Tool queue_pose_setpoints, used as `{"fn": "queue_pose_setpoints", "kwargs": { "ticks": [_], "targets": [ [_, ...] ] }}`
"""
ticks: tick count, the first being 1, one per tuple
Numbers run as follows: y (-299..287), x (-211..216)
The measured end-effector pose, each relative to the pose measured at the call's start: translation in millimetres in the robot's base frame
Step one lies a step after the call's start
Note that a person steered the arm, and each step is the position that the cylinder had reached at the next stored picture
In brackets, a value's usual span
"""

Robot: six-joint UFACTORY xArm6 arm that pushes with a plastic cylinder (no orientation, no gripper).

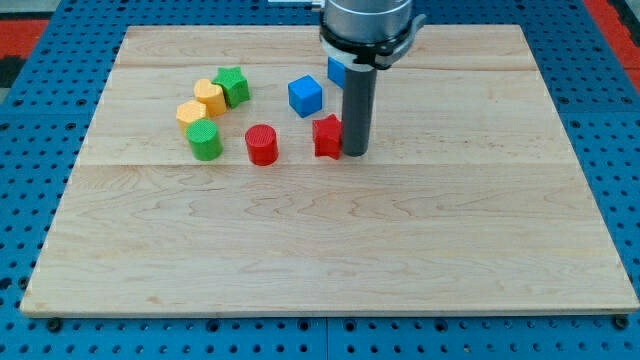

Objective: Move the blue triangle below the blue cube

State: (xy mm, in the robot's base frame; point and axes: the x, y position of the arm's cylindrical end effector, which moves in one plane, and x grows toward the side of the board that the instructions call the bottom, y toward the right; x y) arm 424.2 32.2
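Note:
The blue cube [306, 95] sits on the wooden board [330, 230] near the top middle. A blue block [336, 71], its shape mostly hidden behind the rod, shows just right of the cube and higher; it is likely the blue triangle. My tip [356, 152] rests on the board at the right side of a red star-shaped block [327, 136], touching or nearly touching it. The tip is below and to the right of the blue cube.
A red cylinder [262, 144] stands left of the red star. At the view's left are a green cylinder [204, 139], two yellow blocks [191, 113] [209, 96] and a green star-shaped block [232, 86]. A blue pegboard [40, 120] surrounds the board.

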Motion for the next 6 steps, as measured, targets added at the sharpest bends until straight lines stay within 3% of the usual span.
{"fn": "queue_pose_setpoints", "kwargs": {
  "ticks": [1,2,3,4,5,6],
  "targets": [
    [64,-3],
    [101,-60],
    [95,-138],
    [38,-179],
    [-7,-182],
    [6,-138]
  ]
}}
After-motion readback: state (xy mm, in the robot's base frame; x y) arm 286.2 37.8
